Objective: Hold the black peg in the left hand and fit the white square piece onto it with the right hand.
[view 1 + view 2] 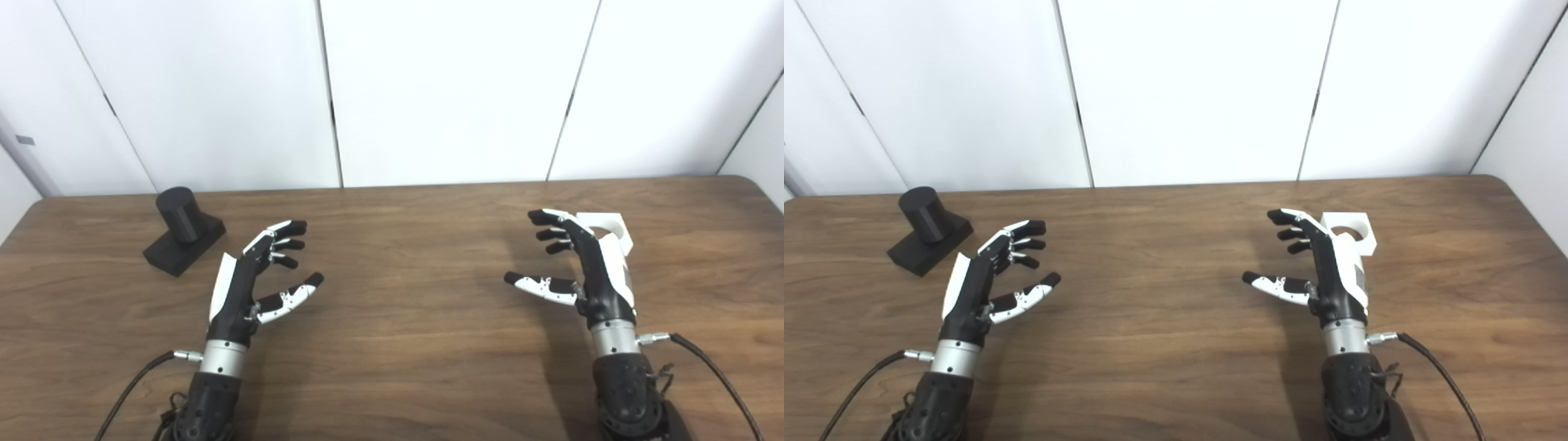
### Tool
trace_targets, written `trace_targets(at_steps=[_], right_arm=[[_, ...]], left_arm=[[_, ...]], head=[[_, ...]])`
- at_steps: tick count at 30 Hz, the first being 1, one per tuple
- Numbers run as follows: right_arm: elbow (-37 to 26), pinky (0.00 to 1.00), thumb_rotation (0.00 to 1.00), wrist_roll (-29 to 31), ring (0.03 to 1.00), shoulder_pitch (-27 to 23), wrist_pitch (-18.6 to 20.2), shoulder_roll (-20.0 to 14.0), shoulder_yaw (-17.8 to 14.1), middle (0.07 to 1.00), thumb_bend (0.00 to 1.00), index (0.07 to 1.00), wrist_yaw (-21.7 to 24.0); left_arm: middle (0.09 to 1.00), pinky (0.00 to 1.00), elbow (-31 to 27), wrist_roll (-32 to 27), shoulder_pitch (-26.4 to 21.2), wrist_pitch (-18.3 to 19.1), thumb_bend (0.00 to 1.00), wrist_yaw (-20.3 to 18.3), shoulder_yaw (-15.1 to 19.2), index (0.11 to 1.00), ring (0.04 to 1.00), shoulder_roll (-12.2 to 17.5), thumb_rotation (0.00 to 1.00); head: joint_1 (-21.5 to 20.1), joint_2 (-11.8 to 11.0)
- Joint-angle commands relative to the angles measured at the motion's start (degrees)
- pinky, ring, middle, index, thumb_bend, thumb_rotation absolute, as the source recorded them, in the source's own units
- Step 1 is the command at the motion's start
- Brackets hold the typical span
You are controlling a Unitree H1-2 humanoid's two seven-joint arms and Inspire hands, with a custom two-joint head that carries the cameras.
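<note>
The black peg [180, 231], a cylinder standing on a black square base, rests on the table at the far left. My left hand [254, 275] is open just right of and nearer than it, apart from it, holding nothing. The white square piece [1350, 234], with a round hole in its top, lies on the table at the right. My right hand [1323, 269] hovers open directly in front of it and hides its near left part; the fingers [1289, 231] point left, away from the piece.
The wooden table [404, 318] spans the whole view, with its back edge against white wall panels [441, 86]. A rounded table corner [753, 184] shows at the far right. Black cables [716, 373] trail from both wrists toward the near edge.
</note>
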Motion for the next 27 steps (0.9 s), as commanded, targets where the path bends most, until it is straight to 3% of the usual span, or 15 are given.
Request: trace_targets(at_steps=[1,14,17,19,20,22,27], right_arm=[[-2.06,0.57,0.06,0.08,0.666,-1.18,-1.23,-0.30,-0.09,0.733,0.62,0.711,-0.25],[-2.05,0.56,0.05,0.87,0.666,-1.04,-1.42,-0.50,-0.11,0.734,0.63,0.712,0.41],[-1.77,0.56,0.04,1.26,0.667,-1.01,-1.84,-0.87,-0.31,0.734,0.63,0.712,0.32],[-1.34,0.56,0.03,1.33,0.667,-0.90,-2.71,-1.79,-0.29,0.734,0.62,0.709,0.50],[-1.18,0.56,0.03,1.38,0.667,-0.85,-3.01,-2.13,-0.28,0.735,0.61,0.709,0.56],[-0.32,0.54,0.01,2.42,0.663,-0.63,-4.53,-2.86,-0.74,0.731,0.61,0.703,0.31],[1.63,0.55,0.00,5.05,0.655,-0.47,-7.04,-4.23,-1.89,0.727,0.62,0.703,0.36]], left_arm=[[0.773,0.57,0.08,-0.03,-0.93,-1.51,0.57,0.75,-0.16,0.758,0.707,-0.50,0.00],[0.768,0.55,0.55,-0.52,-0.89,-2.00,0.58,0.61,-0.32,0.756,0.707,-0.72,0.00],[0.769,0.54,0.40,0.13,-0.86,-1.71,0.57,0.85,-0.55,0.753,0.707,-1.09,0.00],[0.772,0.54,0.24,1.34,-0.76,-1.94,0.56,1.26,-0.95,0.755,0.711,-1.33,0.00],[0.773,0.55,0.27,1.64,-0.74,-2.13,0.56,1.38,-1.09,0.755,0.713,-1.44,0.00],[0.771,0.54,0.47,2.72,-0.71,-2.12,0.57,2.27,-1.50,0.748,0.701,-2.37,0.00],[0.760,0.53,1.18,4.76,-0.47,-0.86,0.60,4.54,-2.24,0.737,0.680,-5.16,0.00]], head=[[-0.02,0.00],[1.15,-0.42],[4.06,-0.87],[8.94,-1.94],[8.94,-1.94],[14.28,-4.52],[19.23,-7.12]])
